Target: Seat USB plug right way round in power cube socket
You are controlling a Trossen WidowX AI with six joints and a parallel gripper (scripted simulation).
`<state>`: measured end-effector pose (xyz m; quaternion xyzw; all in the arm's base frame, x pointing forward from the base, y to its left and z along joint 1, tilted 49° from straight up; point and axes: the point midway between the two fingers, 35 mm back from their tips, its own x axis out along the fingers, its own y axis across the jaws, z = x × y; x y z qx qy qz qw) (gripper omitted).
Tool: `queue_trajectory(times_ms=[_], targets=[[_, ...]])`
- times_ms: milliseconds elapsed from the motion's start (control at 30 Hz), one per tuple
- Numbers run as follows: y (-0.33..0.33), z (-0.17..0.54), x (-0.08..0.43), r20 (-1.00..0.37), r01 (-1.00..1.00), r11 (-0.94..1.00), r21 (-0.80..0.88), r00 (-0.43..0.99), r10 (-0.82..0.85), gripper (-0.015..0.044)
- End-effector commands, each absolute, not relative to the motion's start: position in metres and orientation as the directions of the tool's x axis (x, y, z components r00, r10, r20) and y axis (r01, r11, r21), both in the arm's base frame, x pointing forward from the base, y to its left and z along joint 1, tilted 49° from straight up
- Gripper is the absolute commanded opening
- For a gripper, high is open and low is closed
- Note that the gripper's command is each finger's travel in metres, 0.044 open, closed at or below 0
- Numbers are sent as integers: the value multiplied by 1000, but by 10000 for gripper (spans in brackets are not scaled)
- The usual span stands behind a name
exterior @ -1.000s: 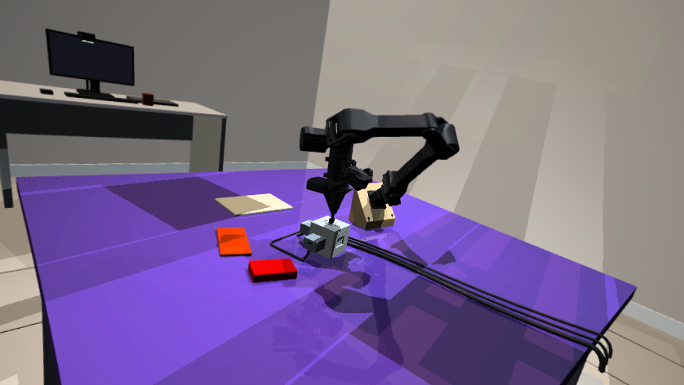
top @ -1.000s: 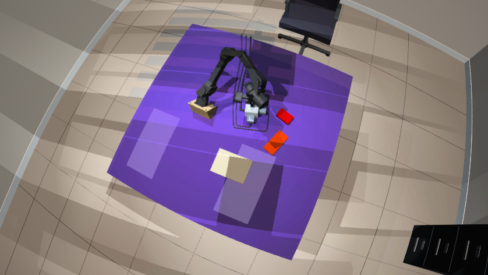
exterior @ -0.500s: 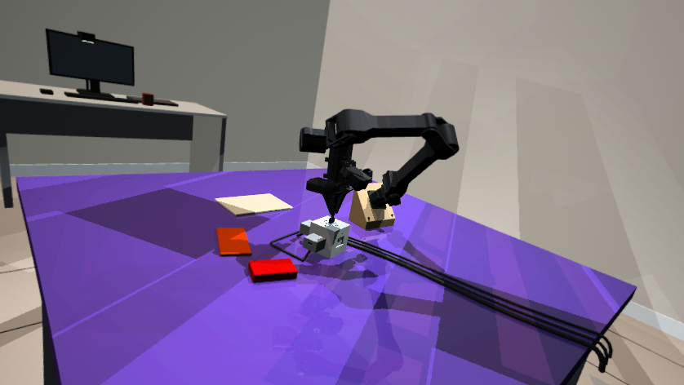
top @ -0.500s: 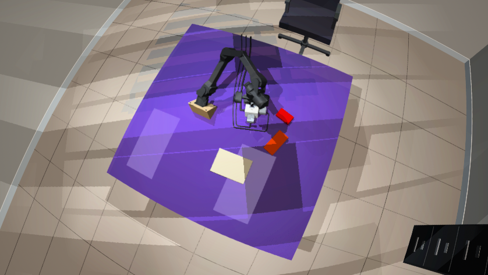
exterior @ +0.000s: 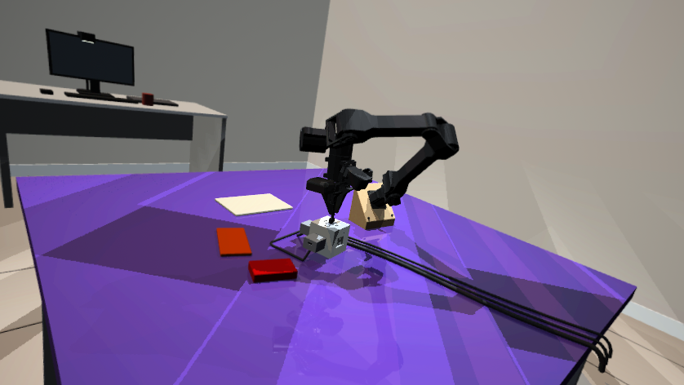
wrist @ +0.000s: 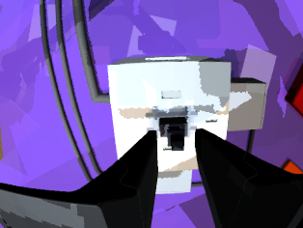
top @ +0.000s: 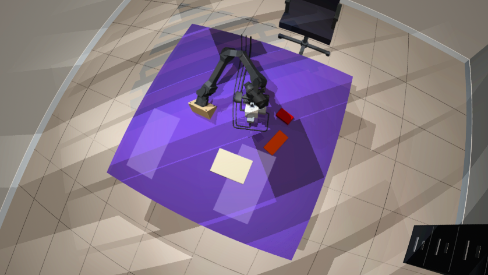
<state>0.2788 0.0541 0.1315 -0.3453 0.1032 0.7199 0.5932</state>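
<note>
the parted gripper (top: 251, 104) (exterior: 331, 219) (wrist: 176, 137) has purple tabletop (top: 184, 150) (exterior: 157, 325) (wrist: 29, 159) around the power cube (top: 251, 108) (exterior: 335, 239) (wrist: 137, 140).

From here it looks like an office: at my ten o'clock in the exterior view, a desk (exterior: 201, 108) carries a monitor (exterior: 91, 58), and from above, a wheelless-looking swivel chair (top: 307, 20) sits at one o'clock.

White cube (top: 251, 109) (exterior: 329, 239) (wrist: 140, 87), purple tabletop (top: 184, 153) (exterior: 143, 325) (wrist: 29, 121), black tool (top: 251, 104) (exterior: 331, 217) (wrist: 176, 137), red box (top: 285, 116) (exterior: 273, 270) (wrist: 298, 99)
</note>
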Motion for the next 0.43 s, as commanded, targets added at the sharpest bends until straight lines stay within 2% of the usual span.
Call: queue_trajectory(times_ms=[0, 400], targets=[[54, 131, 279, -619, -926, -274, -261, -58, 783, 95], [46, 139, 279, -620, -925, -275, -261, -58, 783, 95]])
